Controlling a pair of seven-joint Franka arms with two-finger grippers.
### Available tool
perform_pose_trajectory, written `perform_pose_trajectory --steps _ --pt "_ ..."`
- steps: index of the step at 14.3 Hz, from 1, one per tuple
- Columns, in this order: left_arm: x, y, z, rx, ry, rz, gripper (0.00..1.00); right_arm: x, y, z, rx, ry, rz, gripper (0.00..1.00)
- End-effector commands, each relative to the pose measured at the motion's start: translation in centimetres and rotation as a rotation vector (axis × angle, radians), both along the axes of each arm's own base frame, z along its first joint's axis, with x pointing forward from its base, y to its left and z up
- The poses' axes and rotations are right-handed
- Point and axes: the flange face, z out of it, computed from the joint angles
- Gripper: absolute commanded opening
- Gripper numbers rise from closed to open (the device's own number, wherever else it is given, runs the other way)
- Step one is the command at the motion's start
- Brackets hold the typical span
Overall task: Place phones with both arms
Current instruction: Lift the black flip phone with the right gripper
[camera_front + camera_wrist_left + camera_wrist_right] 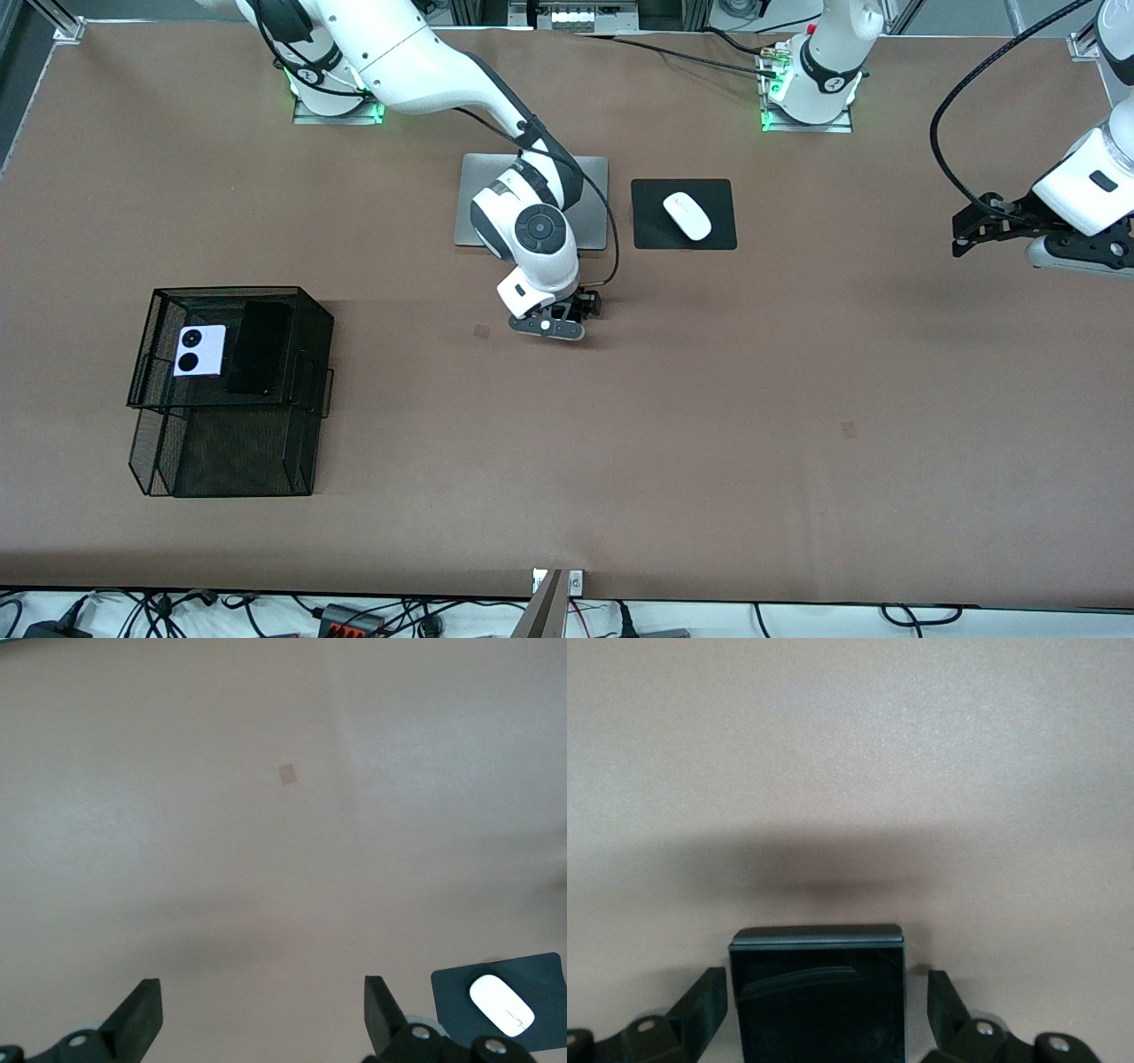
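- The brown table carries everything in view.
- The right arm reaches out from its base past the silver laptop, the landmark for all that follows. The left arm hangs at its own end of the table, well apart from the laptop.
- The two-tier black mesh tray stands nearer the front camera than the laptop, toward the right arm's end of the table.
- The long slim black phone lies in the tray's upper tier, with the lavender-white phone just beside it.
- The black mouse pad with a white mouse lies beside the laptop.
- The right gripper is just in front of the laptop, jaws apart on either side of the small black flip phone, not clamped.
- The left gripper is over bare table, jaws wide apart and holding nothing.
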Motion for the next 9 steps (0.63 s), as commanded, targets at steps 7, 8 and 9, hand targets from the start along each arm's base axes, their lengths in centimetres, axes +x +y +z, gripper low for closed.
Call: perform_pose_trajectory --steps 7,8,9 --pt "-0.33 -0.29 0.77 -0.015 0.003 0.003 1.0 -0.16 0.55 -0.14 0.007 -0.004 -0.001 0.57" --pt "-0.33 -0.29 0.76 -0.015 0.003 0.003 1.0 0.01 0.44 0.09 0.008 -0.008 0.009 0.41" --pt "-0.33 -0.29 0.76 -0.016 0.003 0.004 1.0 0.52 0.04 0.46 0.009 -0.011 0.003 0.31"
